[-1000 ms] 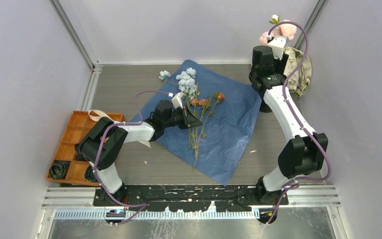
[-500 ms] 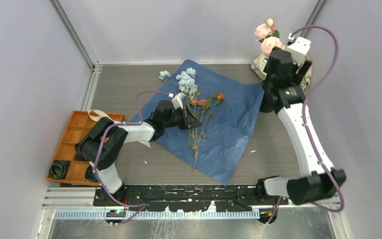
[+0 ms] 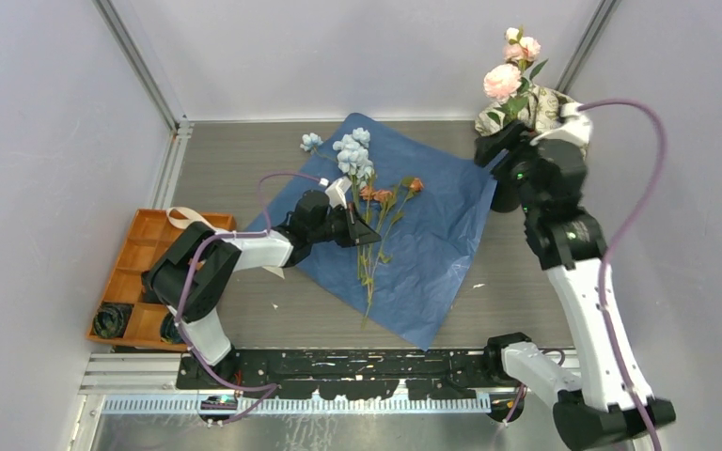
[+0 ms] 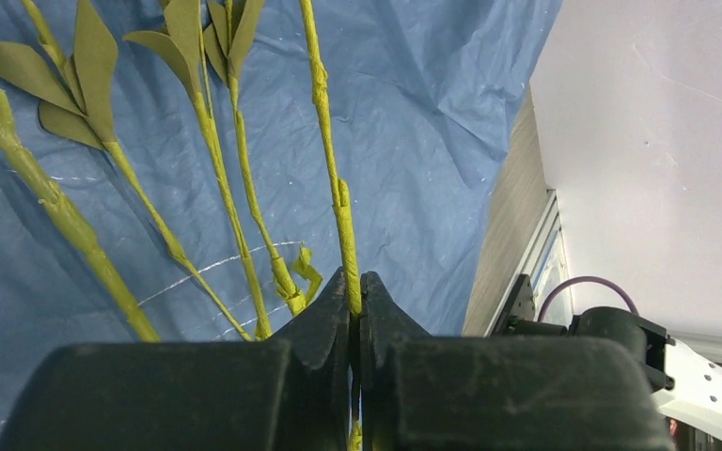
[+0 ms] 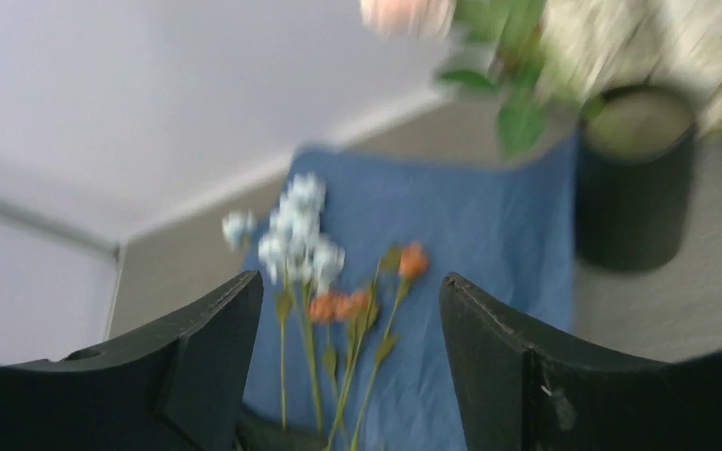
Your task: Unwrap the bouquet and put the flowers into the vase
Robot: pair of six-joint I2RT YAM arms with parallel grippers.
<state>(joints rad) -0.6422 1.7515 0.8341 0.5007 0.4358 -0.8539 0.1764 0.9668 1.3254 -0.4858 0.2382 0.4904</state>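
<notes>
- The left gripper [image 4: 355,299] is clamped tight on one green stem [image 4: 322,113] above the blue paper [image 3: 432,254].
- The right gripper [image 5: 350,319] gapes wide and empty (its view is blurred) near the vase [image 5: 635,188].
- Pink flowers [image 3: 504,83] stand in the vase; blue and orange flowers [image 3: 368,202] lie on the paper.

The blue paper sheet [image 3: 423,235] is thin and creased, matt with a faint sheen along its wrinkles. The flower stems [image 4: 324,103] look wrapped in rough yellow-green tape; their leaves [image 4: 94,56] look like matt fabric. The vase [image 5: 630,207] looks smooth and matt black. The fingers [image 4: 310,329] of the left gripper [image 4: 356,287] are matt black plastic, finely grained. The table [image 3: 244,169] shows grey wood grain.
</notes>
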